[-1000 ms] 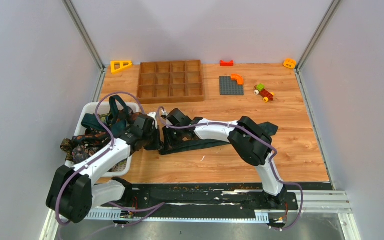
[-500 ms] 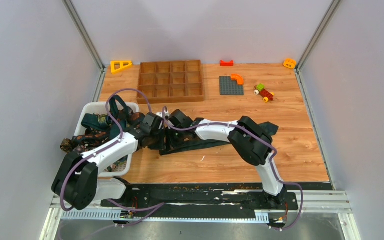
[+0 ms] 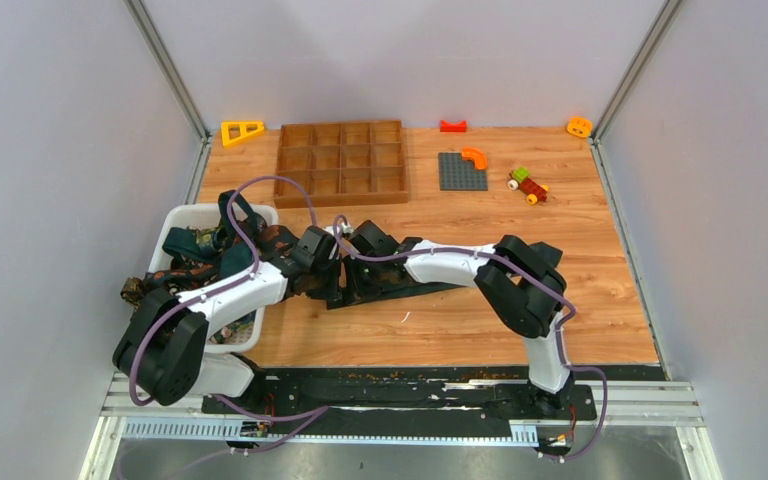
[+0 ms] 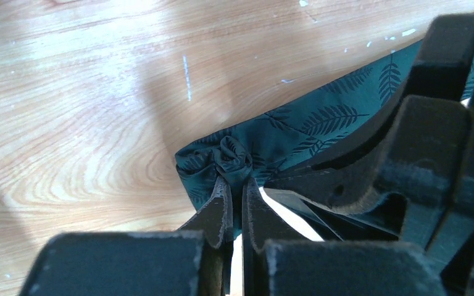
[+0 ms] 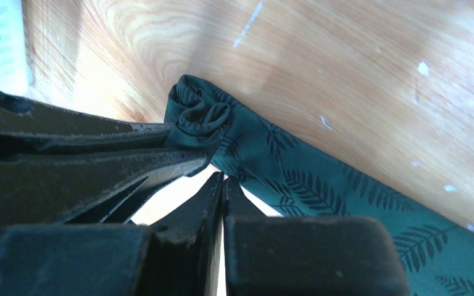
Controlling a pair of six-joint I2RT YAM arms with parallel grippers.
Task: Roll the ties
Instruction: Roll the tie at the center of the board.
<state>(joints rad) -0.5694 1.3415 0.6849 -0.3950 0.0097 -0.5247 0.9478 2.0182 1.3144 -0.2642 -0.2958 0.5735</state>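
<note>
A white basket [image 3: 182, 212] stands at the left edge of the table [image 3: 600, 300], beside the left arm. It holds a loose heap of ties [image 3: 185, 243], teal ones on top and a brown patterned one [image 3: 145, 288] spilling over its near left rim. A wooden tray [image 3: 340, 198] divided into a grid of square compartments sits close to it, at the back of the table.

To the right of the basket, the dark green tie [image 4: 321, 123] with a fern print lies flat on the wood, stretching away to the right under the right arm. Its left end is wound into a small tight coil [image 4: 233, 157].

The left gripper [image 4: 234, 191] has its fingers drawn narrow, pinching the fabric right at the base of the coil. The right gripper [image 5: 223, 179] meets it from the other side. Its fingers are pressed together on the tie's far edge just beside the coil [image 5: 200, 117]. The two grippers almost touch.
</note>
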